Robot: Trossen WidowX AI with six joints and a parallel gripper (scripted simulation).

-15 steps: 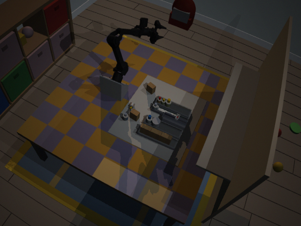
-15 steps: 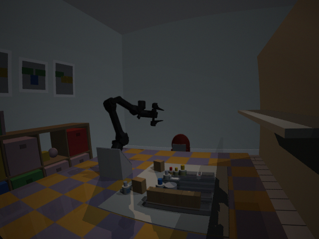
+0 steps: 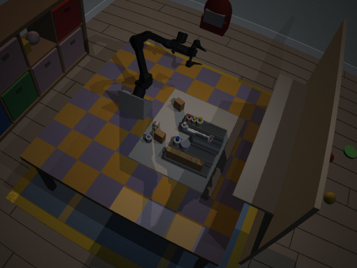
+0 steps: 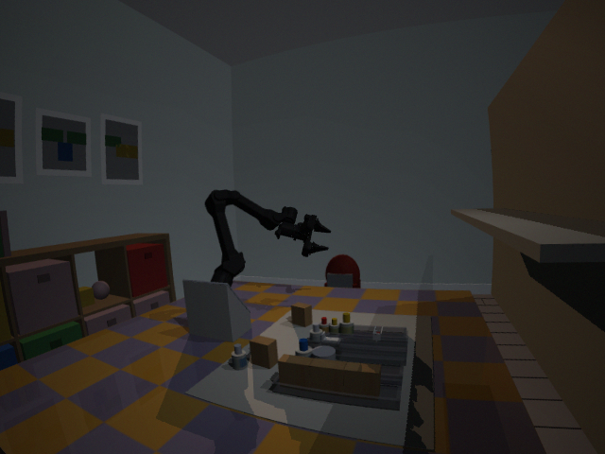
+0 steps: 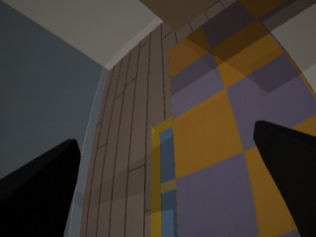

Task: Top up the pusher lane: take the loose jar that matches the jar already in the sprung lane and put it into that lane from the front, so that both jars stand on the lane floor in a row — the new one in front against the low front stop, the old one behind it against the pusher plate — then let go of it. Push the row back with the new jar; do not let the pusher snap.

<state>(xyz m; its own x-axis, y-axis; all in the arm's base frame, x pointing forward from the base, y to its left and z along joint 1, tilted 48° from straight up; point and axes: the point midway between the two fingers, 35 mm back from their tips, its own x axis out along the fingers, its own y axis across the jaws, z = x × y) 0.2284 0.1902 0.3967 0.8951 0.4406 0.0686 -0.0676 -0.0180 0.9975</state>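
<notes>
The sprung lane's jar point(image 3: 184, 125) point(image 4: 316, 334), pale with a grey-white cap, stands at one end of its lane in the dark rack point(image 3: 201, 154). A pale bar runs behind it to a small red-marked piece point(image 3: 210, 138) point(image 4: 377, 333). A loose jar point(image 3: 148, 138) point(image 4: 238, 358) with a similar grey cap stands upright outside the rack, beside a wooden block. My gripper point(image 3: 203, 57) point(image 4: 328, 239) point(image 5: 169, 140) is open and empty, high above the table and well away from both jars. The wrist view shows neither jar. The pusher plate and front stop are too small to make out.
Red- and yellow-capped jars point(image 3: 199, 121) point(image 4: 346, 324) and a blue-capped jar point(image 3: 177, 140) stand in other lanes. A small yellow-marked item point(image 3: 155, 125) lies near a wooden block point(image 3: 159, 135) point(image 4: 263, 352). Another block point(image 3: 179, 104) point(image 4: 301, 314) stands behind. A shelf point(image 3: 259, 138) overhangs the right side.
</notes>
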